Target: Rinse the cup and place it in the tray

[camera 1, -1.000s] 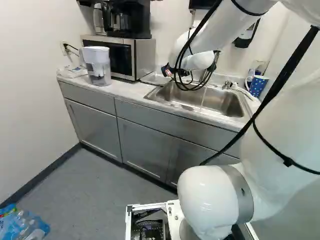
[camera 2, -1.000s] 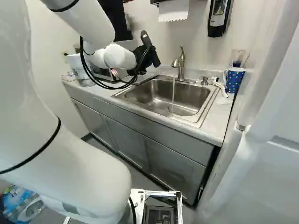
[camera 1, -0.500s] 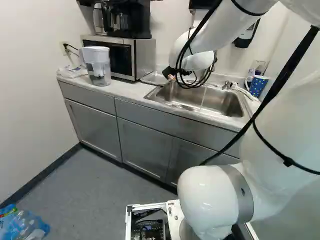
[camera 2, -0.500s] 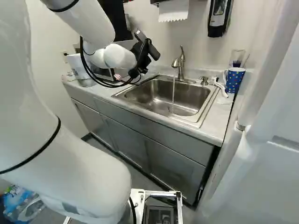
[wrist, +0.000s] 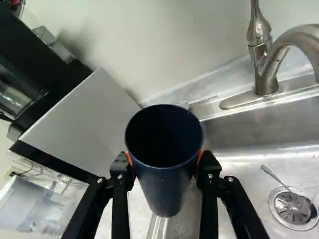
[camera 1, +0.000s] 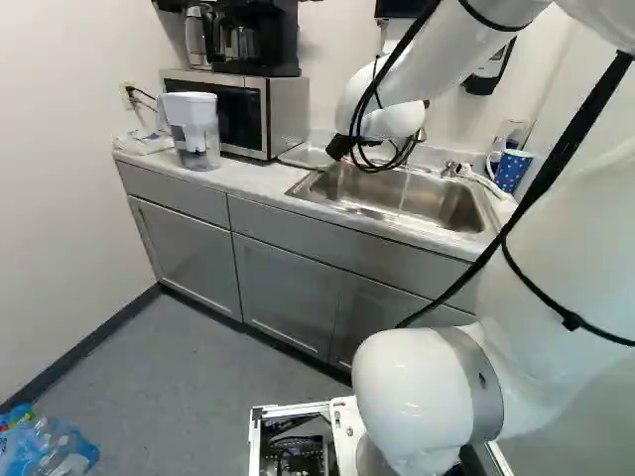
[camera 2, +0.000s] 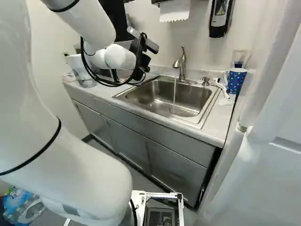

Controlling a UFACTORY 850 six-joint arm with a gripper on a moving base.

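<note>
Steel sink nearby, dark cup mouth-up, long axis roughly upright, pinched in the gripper.

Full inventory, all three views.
cup: 1, dark blue, in gripper
sink: 1, steel, in counter
faucet: 1, steel, behind sink, running
utensil: 1, metallic, by drain
mug: 1, dotted blue, beside sink
glass: 1, clear, behind mug
pitcher: 1, clear-white, on counter
microwave: 1, silver-black, beside pitcher
coffee maker: 1, black, atop microwave
paper towel: 1, white, above sink
soap dispenser: 1, black-white, on wall
wrapped bottles: several, blue-clear, on floor
arm: 1, white, over counter
fingers: 2, black, on cup's sides
</note>
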